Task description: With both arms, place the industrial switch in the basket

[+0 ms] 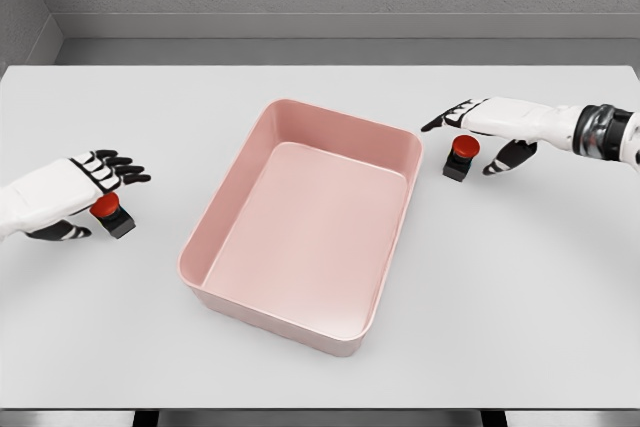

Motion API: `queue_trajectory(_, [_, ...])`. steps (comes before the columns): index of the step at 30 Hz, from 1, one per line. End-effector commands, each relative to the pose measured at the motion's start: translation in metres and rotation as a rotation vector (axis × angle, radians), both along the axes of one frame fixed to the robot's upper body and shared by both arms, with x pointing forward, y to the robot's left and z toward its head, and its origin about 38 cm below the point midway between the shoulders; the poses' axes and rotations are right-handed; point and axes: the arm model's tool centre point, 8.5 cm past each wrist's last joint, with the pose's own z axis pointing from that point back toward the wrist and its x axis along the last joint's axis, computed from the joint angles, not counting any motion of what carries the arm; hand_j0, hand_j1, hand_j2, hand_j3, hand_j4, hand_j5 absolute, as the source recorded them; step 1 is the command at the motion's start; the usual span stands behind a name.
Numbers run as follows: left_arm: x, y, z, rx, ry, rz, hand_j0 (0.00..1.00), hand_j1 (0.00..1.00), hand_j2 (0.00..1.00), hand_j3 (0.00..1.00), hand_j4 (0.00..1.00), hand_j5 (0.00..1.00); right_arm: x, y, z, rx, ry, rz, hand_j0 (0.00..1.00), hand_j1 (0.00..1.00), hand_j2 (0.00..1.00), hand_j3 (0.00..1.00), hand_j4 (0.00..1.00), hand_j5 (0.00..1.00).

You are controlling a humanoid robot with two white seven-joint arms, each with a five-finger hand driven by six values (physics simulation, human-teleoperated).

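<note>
left hand [95,182] over switch [112,215] | right hand [480,125] over second switch [460,157] | no writing

Bright, even overhead light; soft faint shadows; sharp, glare-free render.

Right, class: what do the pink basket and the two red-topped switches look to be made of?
Pink basket: probably moulded plastic, with smooth, rounded, matte walls in one colour. Switches: likely hard plastic, each a glossy red cap on a dark, dull base; too small to be sure.
</note>
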Motion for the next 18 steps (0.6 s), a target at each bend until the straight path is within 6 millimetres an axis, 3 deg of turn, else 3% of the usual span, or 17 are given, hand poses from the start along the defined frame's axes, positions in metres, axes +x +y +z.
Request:
queue_trajectory(1, [0.0,-0.004,-0.003,-0.006,0.0,-0.004,1.0,1.0,1.0,1.0,1.0,1.0,0.001,0.001,0.0,0.008,0.002,-0.002,0.88,0.88,0.88,0.88,0.88,0.88])
queue_trajectory(18, [-0.001,-0.012,-0.011,-0.037,0.0,-0.015,1.0,1.0,1.0,1.0,1.0,1.0,0.005,0.002,-0.016,0.001,0.038,-0.028,0.83,0.83,0.83,0.83,0.83,0.83])
